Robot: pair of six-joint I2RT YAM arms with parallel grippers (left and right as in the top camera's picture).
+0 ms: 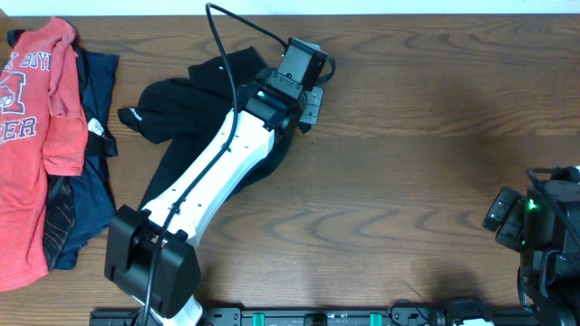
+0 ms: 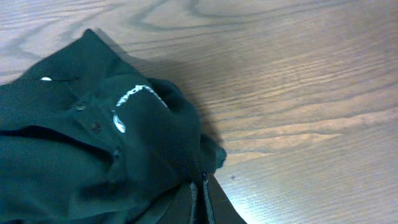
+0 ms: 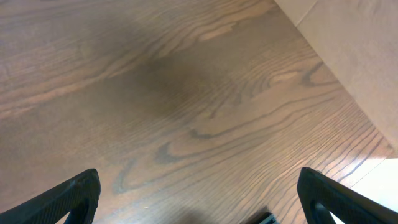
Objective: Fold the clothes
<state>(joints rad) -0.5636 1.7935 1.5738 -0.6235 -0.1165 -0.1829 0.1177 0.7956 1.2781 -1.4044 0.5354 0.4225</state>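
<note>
Left tool (image 2: 201, 202) was clamped narrow, both fingers pressed together, pinching a bunched edge of the black shirt (image 2: 93, 143) at the bottom of the left wrist view. Fabric ran right into the closed tips. A curved white logo print (image 2: 134, 96) and a row of small buttons (image 2: 93, 124) showed on the shirt just above the pinch.

Overhead: black shirt (image 1: 181, 100) lay crumpled on the tabletop (image 1: 408, 136), left of centre toward the far edge, not flat, one sleeve sticking out to the left. The white left arm (image 1: 208, 172) stretched diagonally across it and covered its middle, and the left tool (image 1: 306, 104) sat at the shirt's right end.

Orange-red T-shirt (image 1: 36, 136) with white lettering lay at the far left edge, partly out of frame. The navy garment (image 1: 91, 181) lay just beside it, partly under it. Both were apart from the black shirt.

Right tool (image 3: 199, 180) was spread wide, nothing between the fingers, only bare wood below. The right arm (image 1: 544, 226) sat at the right edge, well apart from all the clothes.
</note>
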